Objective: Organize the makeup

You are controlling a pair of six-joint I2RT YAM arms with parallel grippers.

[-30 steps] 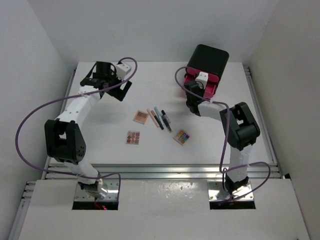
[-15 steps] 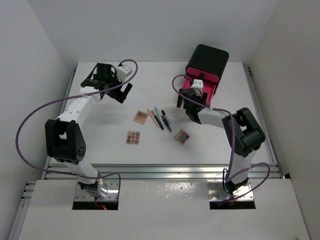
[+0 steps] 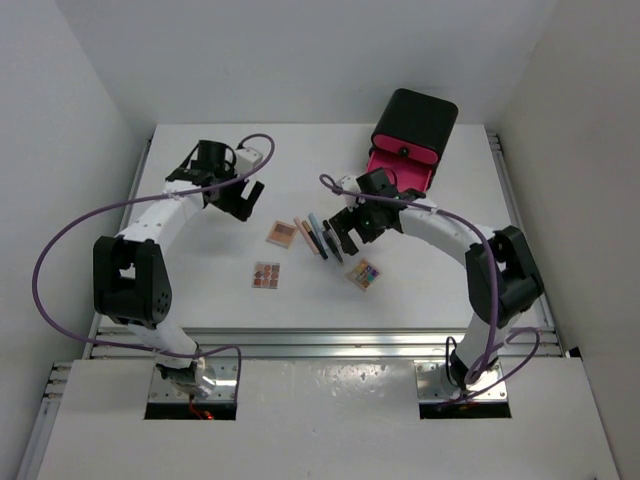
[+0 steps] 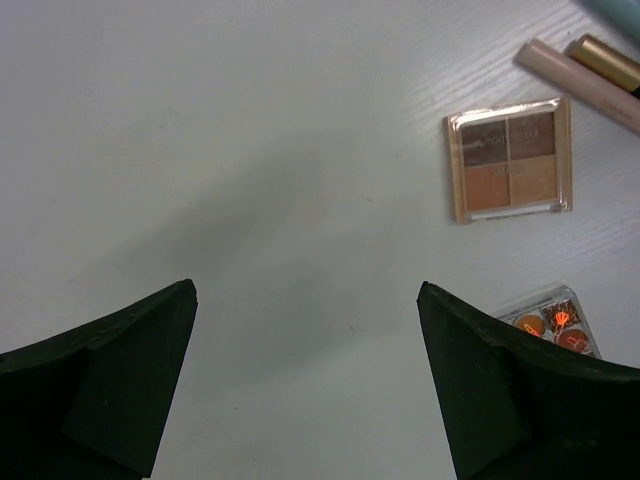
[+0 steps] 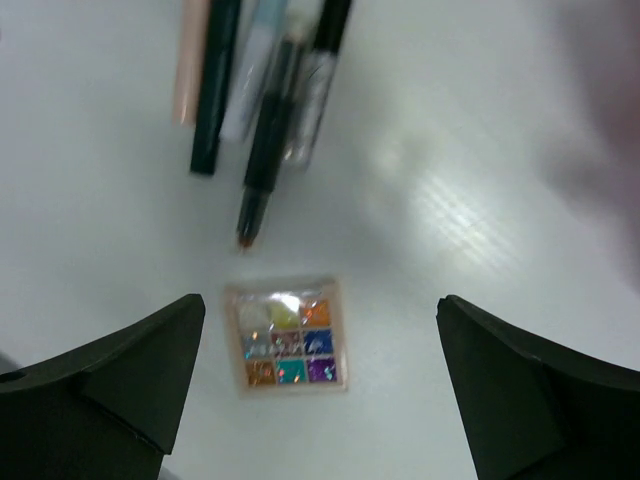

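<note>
The makeup lies mid-table: a brown four-pan palette, an orange-toned palette, a multicoloured palette and a bunch of thin pencils. My left gripper hangs open over bare table, up and left of the brown palette. My right gripper is open above the pencils' right side, with the multicoloured palette on the table between its fingers, lying toward the left one. Neither gripper holds anything.
A black box with a pink drawer pulled out stands at the back right, just behind my right arm. White walls close in the table on the left, back and right. Purple cables loop off both arms.
My right gripper has opened, left the pink drawer and swung left and nearer, over the pencils. My left gripper has shifted slightly nearer, toward the palettes.
</note>
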